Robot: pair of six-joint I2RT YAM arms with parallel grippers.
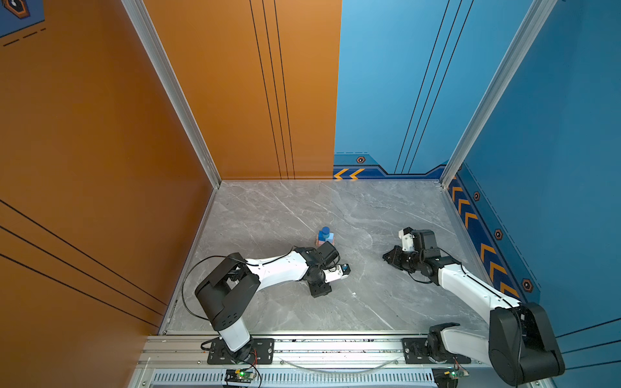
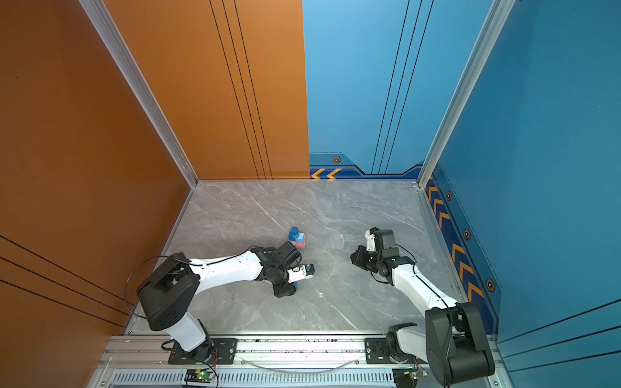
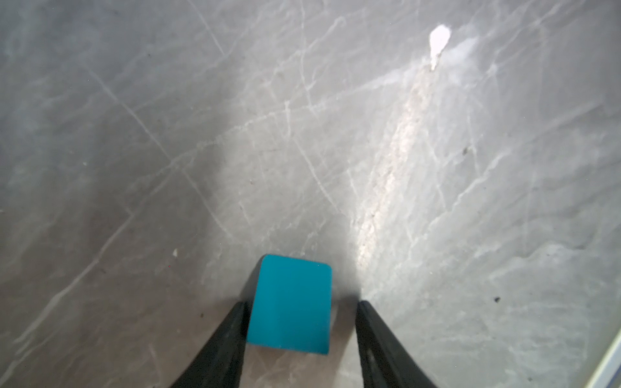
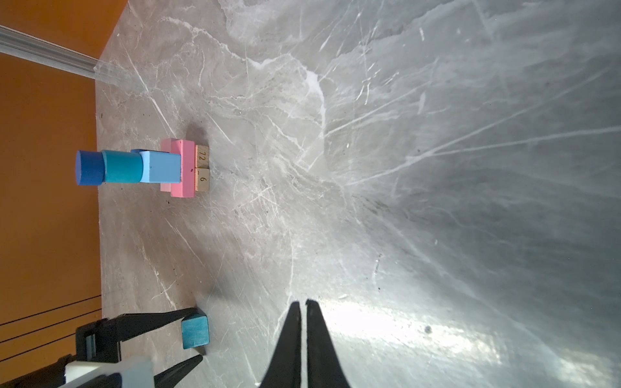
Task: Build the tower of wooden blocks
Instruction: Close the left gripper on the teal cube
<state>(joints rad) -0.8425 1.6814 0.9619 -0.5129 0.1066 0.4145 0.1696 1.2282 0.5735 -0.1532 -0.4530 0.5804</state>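
1. Wood block tower (image 4: 159, 167) stands central on the desk (image 4: 403, 168), dark-blue cylinder (image 4: 89, 168) on top; teal cube (image 3: 290, 307) lies well apart from it.
2. Left end effector (image 3: 300, 304) straddles that cube, jaws apart, one side apparently touching; not clamped.
3. Right end effector (image 4: 301, 302) pinched together, empty.
4. Step, I judge: grasping the last cube. Next: clamp squarely, lift, set it on top gently.

grey marble-look tabletop (image 1: 302, 208), orange wall (image 1: 100, 134) at left, blue wall (image 1: 554, 134) at right — orange chevrons (image 1: 488, 249), aluminium rail (image 1: 336, 346)

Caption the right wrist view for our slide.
Shut right gripper; open left gripper straddles a teal cube near the block tower.
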